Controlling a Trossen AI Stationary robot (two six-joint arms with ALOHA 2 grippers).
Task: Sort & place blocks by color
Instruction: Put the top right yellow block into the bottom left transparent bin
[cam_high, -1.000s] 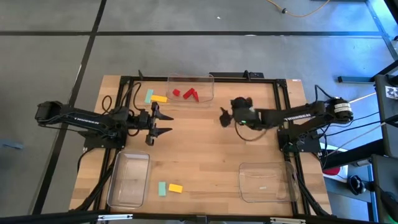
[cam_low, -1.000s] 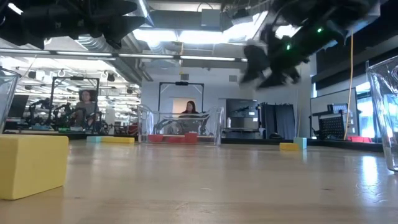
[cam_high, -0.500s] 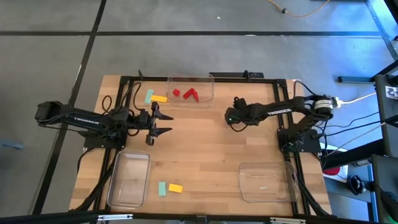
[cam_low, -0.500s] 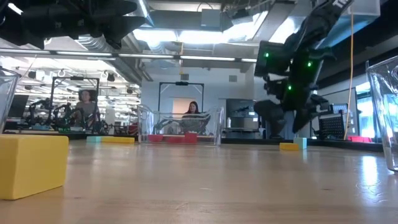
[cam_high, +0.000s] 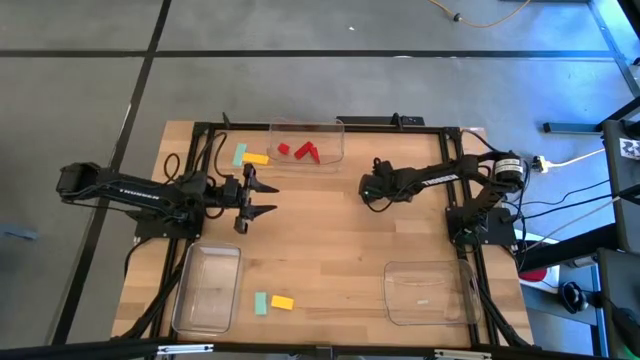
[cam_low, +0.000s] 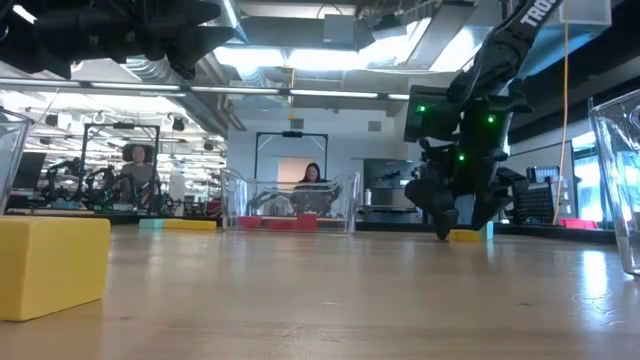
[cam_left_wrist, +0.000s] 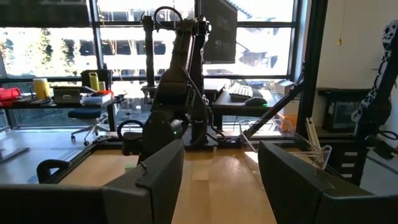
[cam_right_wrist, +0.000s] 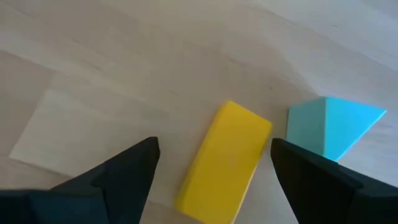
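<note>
Right gripper (cam_high: 368, 188) is parked low over the table (cam_high: 330, 250), jaws spread wide and empty, so the yellow block (cam_right_wrist: 225, 160) gets straddled lengthwise, probably for a pick. Teal block (cam_right_wrist: 326, 124) is just beside it. Left gripper (cam_high: 262, 197) is left waiting, jaws open.

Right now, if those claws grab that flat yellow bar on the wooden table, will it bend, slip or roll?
The flat yellow bar probably stays stiff: its edges look crisp. It lies on a broad face, so rolling seems unlikely. Its smooth sides might slip in the open right gripper.
</note>
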